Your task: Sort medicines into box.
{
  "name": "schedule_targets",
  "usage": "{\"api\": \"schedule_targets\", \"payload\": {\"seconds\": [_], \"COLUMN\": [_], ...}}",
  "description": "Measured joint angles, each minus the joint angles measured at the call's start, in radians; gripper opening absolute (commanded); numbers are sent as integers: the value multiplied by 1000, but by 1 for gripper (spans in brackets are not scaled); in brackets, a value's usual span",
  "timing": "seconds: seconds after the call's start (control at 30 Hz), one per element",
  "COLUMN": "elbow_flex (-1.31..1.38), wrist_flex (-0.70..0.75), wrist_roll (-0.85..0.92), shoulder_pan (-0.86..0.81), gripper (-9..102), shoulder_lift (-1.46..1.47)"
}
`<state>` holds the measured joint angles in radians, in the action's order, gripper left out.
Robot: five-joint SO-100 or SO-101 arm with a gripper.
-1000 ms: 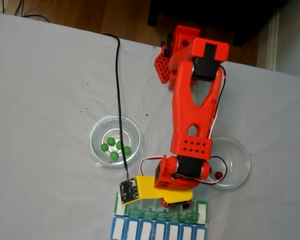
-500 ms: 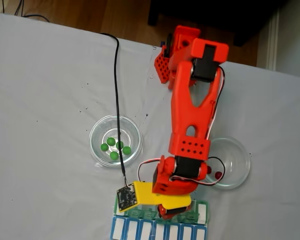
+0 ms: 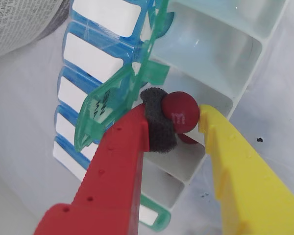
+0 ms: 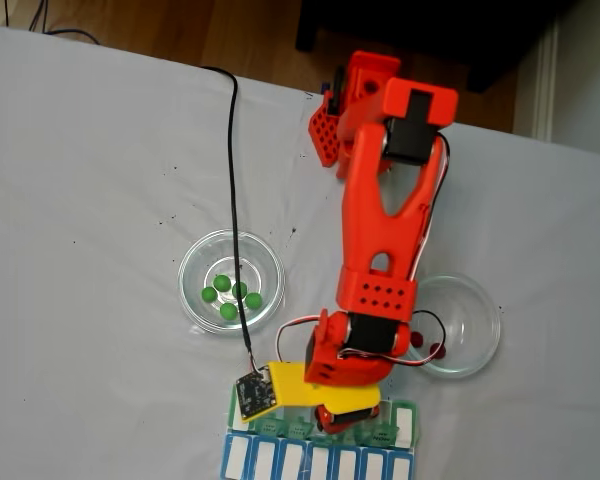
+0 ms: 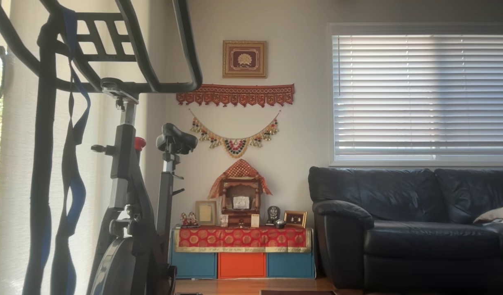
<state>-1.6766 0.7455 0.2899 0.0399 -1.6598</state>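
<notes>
Wrist view shows the pincer (image 3: 186, 120) grasping a dark red ball (image 3: 181, 112) between the black foam pad on the red finger (image 3: 122, 161) and the yellow finger (image 3: 240, 171), just over an open compartment of the green box (image 3: 206, 63). I think it should go a little lower and loosen slowly, so the ball falls inside and does not bounce out. In the fixed view the arm (image 4: 385, 230) reaches forward over the desk (image 4: 100, 200), wrist bent down onto the box.
</notes>
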Motion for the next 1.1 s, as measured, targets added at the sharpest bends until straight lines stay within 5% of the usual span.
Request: {"api": "schedule_targets", "payload": {"seconds": [0.23, 0.47, 1.1], "elbow_flex": [-11, -23, -34], "wrist_flex": [-21, -41, 2], "wrist_roll": [0, 0, 0], "shoulder_pan": [8, 8, 15], "gripper": [2, 21, 24], "shoulder_lift": [14, 14, 12]}}
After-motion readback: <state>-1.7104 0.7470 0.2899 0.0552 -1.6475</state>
